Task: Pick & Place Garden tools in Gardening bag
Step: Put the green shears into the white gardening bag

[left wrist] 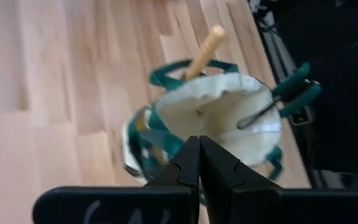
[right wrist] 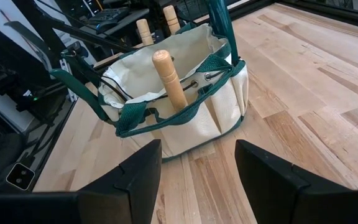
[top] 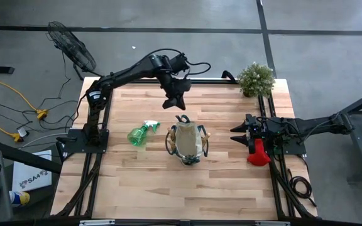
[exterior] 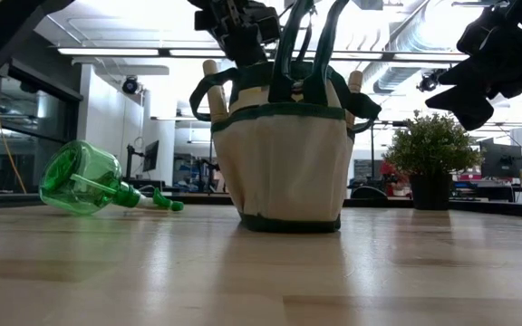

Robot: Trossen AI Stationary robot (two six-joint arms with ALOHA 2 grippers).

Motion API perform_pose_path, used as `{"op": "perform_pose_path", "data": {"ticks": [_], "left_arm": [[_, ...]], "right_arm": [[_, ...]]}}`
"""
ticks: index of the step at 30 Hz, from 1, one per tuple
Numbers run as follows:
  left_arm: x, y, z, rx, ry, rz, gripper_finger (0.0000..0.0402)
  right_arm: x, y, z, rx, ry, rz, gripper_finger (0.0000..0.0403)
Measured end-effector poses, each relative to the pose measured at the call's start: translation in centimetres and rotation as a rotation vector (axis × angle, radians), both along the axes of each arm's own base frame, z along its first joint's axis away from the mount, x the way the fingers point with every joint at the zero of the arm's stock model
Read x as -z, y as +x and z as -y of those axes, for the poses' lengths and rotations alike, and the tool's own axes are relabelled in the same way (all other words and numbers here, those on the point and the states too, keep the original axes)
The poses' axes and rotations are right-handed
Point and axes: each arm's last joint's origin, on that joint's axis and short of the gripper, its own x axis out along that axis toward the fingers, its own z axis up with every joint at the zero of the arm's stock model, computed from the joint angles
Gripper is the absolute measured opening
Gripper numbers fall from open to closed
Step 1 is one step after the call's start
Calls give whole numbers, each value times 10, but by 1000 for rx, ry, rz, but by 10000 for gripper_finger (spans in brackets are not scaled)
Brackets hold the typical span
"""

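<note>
The beige gardening bag with dark green trim stands upright on its base at the table's middle. Wooden tool handles stick up out of its side pockets, and green carrying straps rise from its rim. The green spray bottle lies on its side left of the bag. The red glove lies at the table's right edge, beside the right arm. My left gripper is shut and empty, raised above the table just beyond the bag's far side. My right gripper is open and empty, right of the bag and facing it.
A bushy potted plant stands at the far right corner. Bare wooden table lies in front of the bag. The arms' dark frames run along both side edges.
</note>
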Motion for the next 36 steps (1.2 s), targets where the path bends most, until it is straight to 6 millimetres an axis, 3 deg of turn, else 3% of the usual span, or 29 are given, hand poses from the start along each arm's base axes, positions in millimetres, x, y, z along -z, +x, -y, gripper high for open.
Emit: {"op": "perform_pose_path", "data": {"ticks": [5,10,16,27,32,36], "left_arm": [[7,-2,0,-19,26,-61,0],[32,0,-12,-141,126,-148,0],[54,4,-10,-131,31,-134,0],[50,8,-7,4,-72,17,0],[50,8,-4,69,-24,58,0],[38,3,-3,106,28,116,0]], "right_arm": [[0,0,0,0,0,0,197],[0,0,0,0,0,0,197],[0,0,0,0,0,0,197],[0,0,0,0,0,0,197],[0,0,0,0,0,0,197],[0,0,0,0,0,0,197]]}}
